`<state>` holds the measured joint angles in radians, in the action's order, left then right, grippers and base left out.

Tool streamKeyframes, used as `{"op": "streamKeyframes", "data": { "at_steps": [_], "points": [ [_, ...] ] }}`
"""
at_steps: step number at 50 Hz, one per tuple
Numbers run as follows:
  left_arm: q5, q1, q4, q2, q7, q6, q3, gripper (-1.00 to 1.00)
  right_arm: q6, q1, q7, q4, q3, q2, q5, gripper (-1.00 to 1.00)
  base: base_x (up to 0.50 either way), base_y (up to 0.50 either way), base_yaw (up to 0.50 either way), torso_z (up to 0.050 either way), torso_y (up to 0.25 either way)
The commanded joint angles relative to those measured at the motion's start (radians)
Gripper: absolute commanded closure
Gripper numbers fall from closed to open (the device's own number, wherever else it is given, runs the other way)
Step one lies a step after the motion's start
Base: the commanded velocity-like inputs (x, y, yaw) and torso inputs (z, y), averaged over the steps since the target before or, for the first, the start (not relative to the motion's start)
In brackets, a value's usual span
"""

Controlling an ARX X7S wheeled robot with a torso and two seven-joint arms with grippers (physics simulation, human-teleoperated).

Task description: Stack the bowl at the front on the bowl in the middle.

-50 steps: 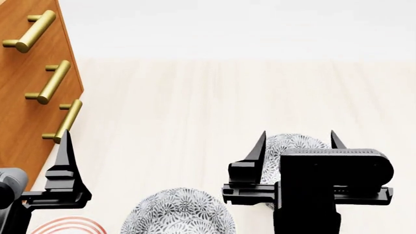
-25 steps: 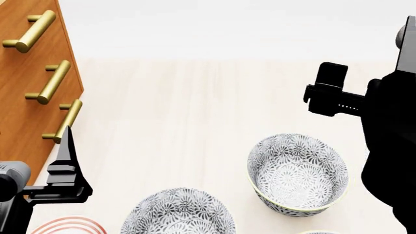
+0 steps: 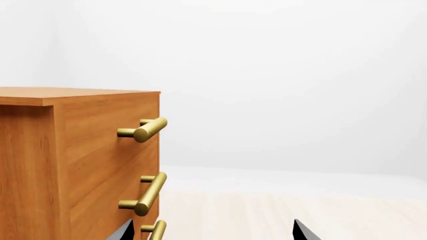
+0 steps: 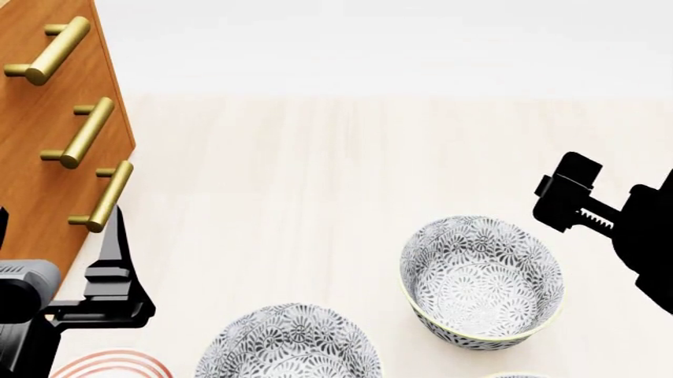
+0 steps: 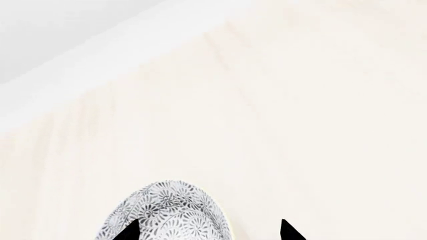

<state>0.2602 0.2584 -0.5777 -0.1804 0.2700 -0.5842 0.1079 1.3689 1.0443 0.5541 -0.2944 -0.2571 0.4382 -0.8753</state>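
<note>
Two grey floral-patterned bowls show on the pale wooden table in the head view. One bowl (image 4: 481, 279) stands whole at the right. The other bowl (image 4: 289, 346) is nearer and to its left, cut by the frame's lower edge. A pale rim sliver (image 4: 515, 376) at the bottom edge is too small to identify. My right gripper (image 4: 570, 195) hangs to the right of the right-hand bowl, apart from it. It is open (image 5: 208, 231), with a patterned bowl (image 5: 167, 212) showing by one of its tips. My left gripper (image 4: 110, 272) is open (image 3: 213, 232) and holds nothing, beside the dresser.
A wooden dresser (image 4: 53, 134) with brass bar handles (image 4: 87, 131) stands at the left, close to my left gripper; it also fills the left part of the left wrist view. A red-ringed plate (image 4: 105, 364) peeks in at the bottom left.
My right gripper, which straddled the right-hand bowl a second ago, lifted away to the right and has now dropped slightly. The bowl stays in place, uncovered. The left gripper shifted slightly.
</note>
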Motion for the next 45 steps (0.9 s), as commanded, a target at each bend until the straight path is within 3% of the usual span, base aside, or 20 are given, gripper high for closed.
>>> {"op": "streamKeyframes", "data": {
  "at_steps": [1,22,23,25,36,37,45],
  "points": [
    [0.004,0.004,-0.003,-0.007,0.008,0.000,0.008,-1.00,-0.101,-0.043,-0.118,-0.191,0.035,0.008,0.016,-1.00,0.00,0.00,0.00,0.000,0.000],
    [0.025,0.003,-0.032,-0.023,0.019,-0.006,0.002,-1.00,-0.223,-0.013,-0.281,-0.413,0.174,-0.018,0.103,-1.00,0.00,0.00,0.00,0.000,0.000],
    [0.030,0.013,-0.034,-0.025,0.017,-0.012,0.002,-1.00,-0.324,0.018,-0.403,-0.563,0.261,-0.047,0.177,-1.00,0.00,0.00,0.00,0.000,0.000],
    [0.030,0.013,-0.036,-0.026,0.018,-0.013,0.003,-1.00,-0.360,0.049,-0.440,-0.684,0.284,-0.050,0.200,-1.00,0.00,0.00,0.00,0.000,0.000],
    [0.033,0.011,-0.033,-0.032,0.025,-0.009,0.007,-1.00,-0.378,0.058,-0.471,-0.726,0.303,-0.058,0.214,-1.00,0.00,0.00,0.00,0.000,0.000],
    [0.035,0.012,-0.035,-0.032,0.026,-0.011,0.006,-1.00,-0.373,0.055,-0.466,-0.714,0.301,-0.058,0.211,1.00,0.00,0.00,0.00,0.000,0.000],
    [0.035,0.012,-0.030,-0.035,0.030,-0.004,0.011,-1.00,-0.355,0.044,-0.452,-0.681,0.291,-0.055,0.199,1.00,0.00,0.00,0.00,0.000,0.000]
  ]
}}
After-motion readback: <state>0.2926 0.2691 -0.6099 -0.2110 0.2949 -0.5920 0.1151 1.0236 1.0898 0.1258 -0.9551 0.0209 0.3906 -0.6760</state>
